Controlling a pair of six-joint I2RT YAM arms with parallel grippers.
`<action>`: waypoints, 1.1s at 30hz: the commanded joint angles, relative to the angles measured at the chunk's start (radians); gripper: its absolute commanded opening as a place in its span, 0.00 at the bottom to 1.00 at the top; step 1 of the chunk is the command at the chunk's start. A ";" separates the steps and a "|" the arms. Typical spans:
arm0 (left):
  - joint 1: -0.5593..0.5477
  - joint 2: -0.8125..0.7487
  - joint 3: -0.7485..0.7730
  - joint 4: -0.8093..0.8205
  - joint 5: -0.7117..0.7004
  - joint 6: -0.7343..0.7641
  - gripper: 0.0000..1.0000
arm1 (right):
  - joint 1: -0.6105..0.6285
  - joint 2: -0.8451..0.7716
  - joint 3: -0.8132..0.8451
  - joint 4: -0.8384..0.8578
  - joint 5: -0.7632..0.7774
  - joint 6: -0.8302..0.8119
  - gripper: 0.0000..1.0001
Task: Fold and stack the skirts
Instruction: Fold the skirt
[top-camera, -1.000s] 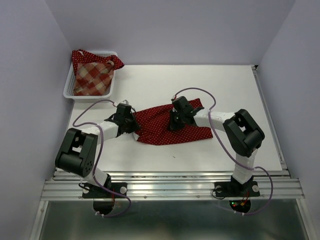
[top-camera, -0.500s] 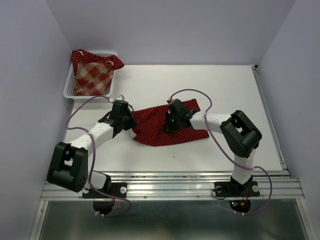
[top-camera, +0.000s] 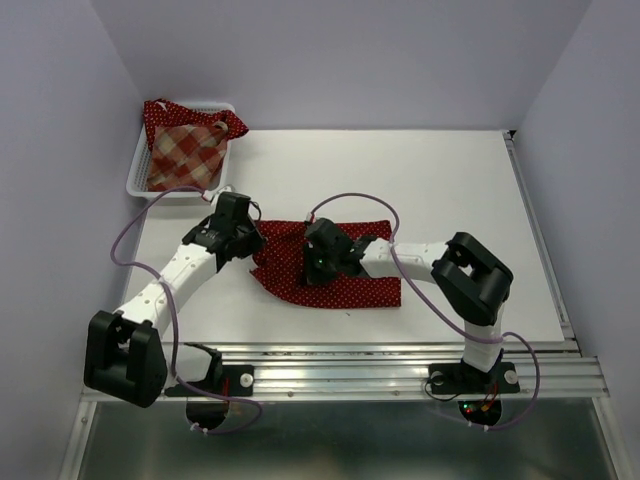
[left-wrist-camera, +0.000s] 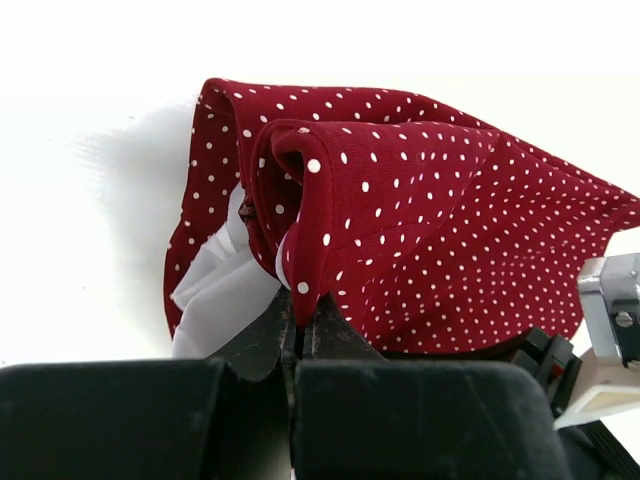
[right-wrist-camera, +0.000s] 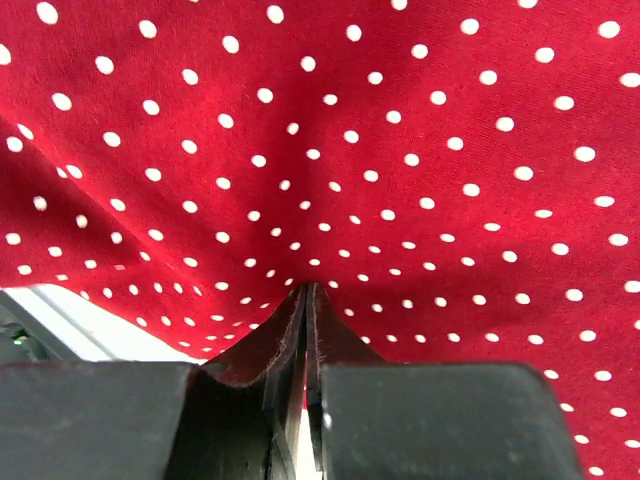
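Left hand (left-wrist-camera: 297, 322) is clamping the polka-dot skirt (left-wrist-camera: 440, 240) at its folded edge; right hand (right-wrist-camera: 306, 300) is pinching cloth directly ahead.

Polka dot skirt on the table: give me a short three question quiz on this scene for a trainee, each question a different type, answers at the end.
1. True or false: the left claw is shut on the polka-dot skirt.
2. Fill in the missing word: the white basket stands at the table's far ____ corner.
3. Where does the plaid skirt lie? A in the basket; B spread out on the table; C under the polka-dot skirt.
Key: 1 true; 2 left; 3 A.
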 joint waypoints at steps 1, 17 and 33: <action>-0.005 -0.056 0.051 -0.061 -0.048 -0.014 0.00 | -0.002 -0.013 0.056 0.027 0.032 0.022 0.09; 0.022 0.151 -0.002 -0.072 -0.186 0.037 0.99 | -0.002 -0.030 0.041 -0.021 0.060 -0.012 0.10; 0.061 0.265 -0.156 0.144 -0.040 0.040 0.92 | -0.002 0.005 0.053 -0.053 0.042 -0.030 0.10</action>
